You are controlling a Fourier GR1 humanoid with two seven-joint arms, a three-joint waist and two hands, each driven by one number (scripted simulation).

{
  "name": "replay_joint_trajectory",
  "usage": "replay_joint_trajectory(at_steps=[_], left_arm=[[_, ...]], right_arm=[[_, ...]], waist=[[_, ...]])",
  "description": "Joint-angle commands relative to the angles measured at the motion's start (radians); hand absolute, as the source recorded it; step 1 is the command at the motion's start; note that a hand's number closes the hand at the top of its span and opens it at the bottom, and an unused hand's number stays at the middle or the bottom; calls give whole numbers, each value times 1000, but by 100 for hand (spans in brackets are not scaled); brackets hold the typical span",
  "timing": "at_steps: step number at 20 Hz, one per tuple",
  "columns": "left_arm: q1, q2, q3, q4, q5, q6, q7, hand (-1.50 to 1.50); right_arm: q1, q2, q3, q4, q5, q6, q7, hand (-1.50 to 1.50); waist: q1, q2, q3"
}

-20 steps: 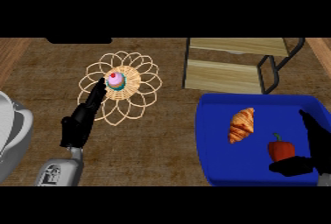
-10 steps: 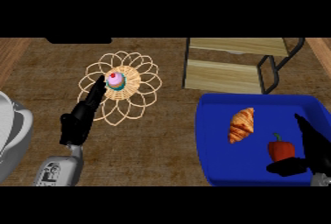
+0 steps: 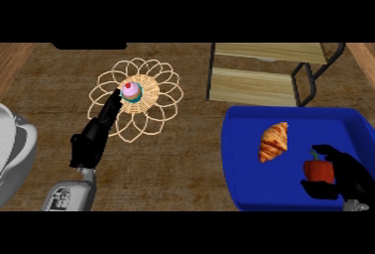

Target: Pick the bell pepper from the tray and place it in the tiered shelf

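Your right hand [image 3: 343,174] has closed in over the last second and now curls round the bell pepper [image 3: 319,170], still on the blue tray [image 3: 242,163], ready to lift toward the tiered shelf [image 3: 256,74].

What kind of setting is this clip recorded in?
Probably a kitchen counter: a wood-grain countertop holding a blue tray with a croissant and a bell pepper, a cupcake on a wicker trivet, and a wooden tiered shelf.
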Motion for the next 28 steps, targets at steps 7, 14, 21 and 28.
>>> replay_joint_trajectory(at_steps=[7, 14, 21, 28], left_arm=[[0, -20, -19, -65, -26, 20, 67, 0], [-58, -19, -23, 54, -7, -28, -16, 0], [-79, -19, -9, 94, -17, -11, -35, 0], [-61, -10, 2, 96, -14, -11, -43, 0]], right_arm=[[55, -23, 29, -95, 65, 35, -36, 150], [-230, 209, 548, 61, 203, -77, 253, 150], [-513, 212, 803, 167, 58, -405, 553, 150], [-681, 213, 863, 68, 108, -645, 681, 150]], waist=[[-2, -1, 0], [88, 10, -2], [57, 7, 0], [42, -2, -2]])
